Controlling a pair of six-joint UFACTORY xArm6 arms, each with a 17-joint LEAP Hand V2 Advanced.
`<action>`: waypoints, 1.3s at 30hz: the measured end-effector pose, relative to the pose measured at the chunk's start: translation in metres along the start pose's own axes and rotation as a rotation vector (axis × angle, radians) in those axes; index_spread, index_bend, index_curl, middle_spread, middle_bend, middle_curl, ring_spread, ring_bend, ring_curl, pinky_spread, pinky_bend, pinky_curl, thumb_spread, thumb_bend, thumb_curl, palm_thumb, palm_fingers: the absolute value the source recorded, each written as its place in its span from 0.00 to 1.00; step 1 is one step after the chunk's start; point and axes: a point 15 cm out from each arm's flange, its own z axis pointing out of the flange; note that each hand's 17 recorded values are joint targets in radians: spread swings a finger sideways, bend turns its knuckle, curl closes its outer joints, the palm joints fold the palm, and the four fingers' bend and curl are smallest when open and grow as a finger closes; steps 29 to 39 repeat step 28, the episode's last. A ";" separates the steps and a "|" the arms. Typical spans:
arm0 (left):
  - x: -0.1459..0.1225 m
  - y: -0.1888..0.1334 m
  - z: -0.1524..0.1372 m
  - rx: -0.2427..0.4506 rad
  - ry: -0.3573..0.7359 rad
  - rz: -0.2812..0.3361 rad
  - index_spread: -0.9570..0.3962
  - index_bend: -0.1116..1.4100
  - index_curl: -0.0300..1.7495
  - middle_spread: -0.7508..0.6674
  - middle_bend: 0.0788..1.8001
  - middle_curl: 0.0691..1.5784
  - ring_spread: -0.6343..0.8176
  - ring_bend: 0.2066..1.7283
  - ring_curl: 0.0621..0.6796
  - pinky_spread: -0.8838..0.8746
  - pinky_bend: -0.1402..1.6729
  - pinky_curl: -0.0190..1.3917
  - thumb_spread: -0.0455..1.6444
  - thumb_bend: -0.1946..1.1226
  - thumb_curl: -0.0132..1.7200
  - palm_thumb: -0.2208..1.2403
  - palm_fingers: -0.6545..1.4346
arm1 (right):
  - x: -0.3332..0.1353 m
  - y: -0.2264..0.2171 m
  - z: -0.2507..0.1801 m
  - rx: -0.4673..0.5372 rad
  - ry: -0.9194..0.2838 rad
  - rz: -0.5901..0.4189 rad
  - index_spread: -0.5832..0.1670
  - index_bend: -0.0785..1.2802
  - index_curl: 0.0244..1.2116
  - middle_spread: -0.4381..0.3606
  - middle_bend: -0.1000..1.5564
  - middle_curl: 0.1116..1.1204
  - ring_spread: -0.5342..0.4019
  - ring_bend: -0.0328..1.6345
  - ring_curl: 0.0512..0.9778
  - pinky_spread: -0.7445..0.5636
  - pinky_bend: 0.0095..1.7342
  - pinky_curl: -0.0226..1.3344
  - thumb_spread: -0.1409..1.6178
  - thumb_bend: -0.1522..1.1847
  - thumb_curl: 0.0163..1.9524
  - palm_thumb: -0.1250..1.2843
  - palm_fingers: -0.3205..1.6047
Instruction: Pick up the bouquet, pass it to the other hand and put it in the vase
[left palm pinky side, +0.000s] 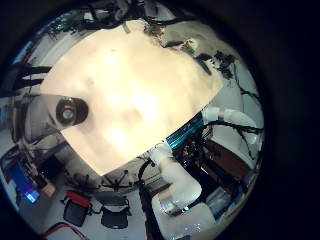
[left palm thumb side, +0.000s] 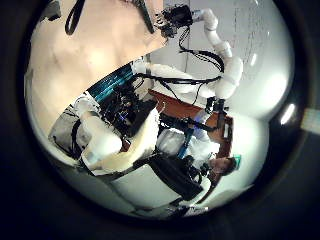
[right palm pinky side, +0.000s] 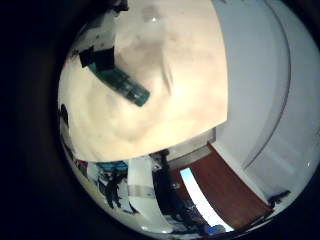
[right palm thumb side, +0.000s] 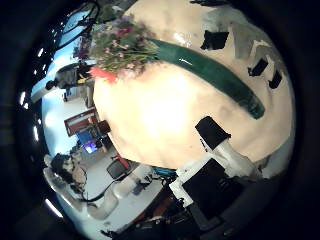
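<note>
The bouquet (right palm thumb side: 125, 45) lies on its side on the table (right palm thumb side: 170, 110), a bunch of small flowers with a long wrapped stem (right palm thumb side: 215, 75) trailing from it. My right hand is above it, apart from it, and its fingertips (right palm thumb side: 262, 66) show straight at the edge of the right thumb side view. Part of the stem (right palm pinky side: 127, 86) also shows below the right little finger side. The vase (left palm pinky side: 68, 110), a dark upright cylinder, stands on the table under my left hand, which holds nothing. Across the table, the right hand (left palm thumb side: 182, 18) hangs from its arm.
The table's edge (left palm pinky side: 185, 135) runs close to the arm's white base (left palm pinky side: 180, 190). A dark block (right palm thumb side: 212, 130) sits by a white arm part near the table's edge. Chairs and clutter (left palm pinky side: 95, 205) stand on the floor beyond the table.
</note>
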 end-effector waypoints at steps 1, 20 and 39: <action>-0.001 0.000 0.001 -0.002 0.001 0.002 0.65 0.19 0.23 0.60 0.12 0.22 0.57 0.37 0.13 0.67 0.43 0.01 0.72 0.13 0.17 0.33 0.46 | -0.001 0.000 -0.004 0.007 -0.001 -0.001 0.24 0.20 0.34 0.63 0.27 0.30 0.76 0.44 0.30 0.83 0.57 0.24 0.66 0.08 0.22 0.46 0.10; 0.021 -0.018 0.004 0.002 -0.016 -0.115 0.65 0.19 0.23 0.60 0.12 0.22 0.56 0.37 0.14 0.67 0.43 0.01 0.73 0.14 0.17 0.34 0.46 | -0.031 0.022 -0.105 0.155 0.054 -0.104 0.26 0.19 0.25 0.66 0.20 0.24 0.85 0.32 0.20 0.92 0.40 0.17 0.69 0.10 0.18 0.40 0.18; 0.030 -0.029 -0.004 0.055 -0.027 -0.233 0.65 0.19 0.23 0.59 0.12 0.22 0.55 0.37 0.14 0.67 0.43 0.01 0.74 0.14 0.18 0.36 0.47 | -0.033 0.007 -0.128 0.162 0.072 -0.207 0.27 0.18 0.24 0.66 0.18 0.23 0.85 0.29 0.19 0.92 0.36 0.17 0.70 0.10 0.17 0.41 0.20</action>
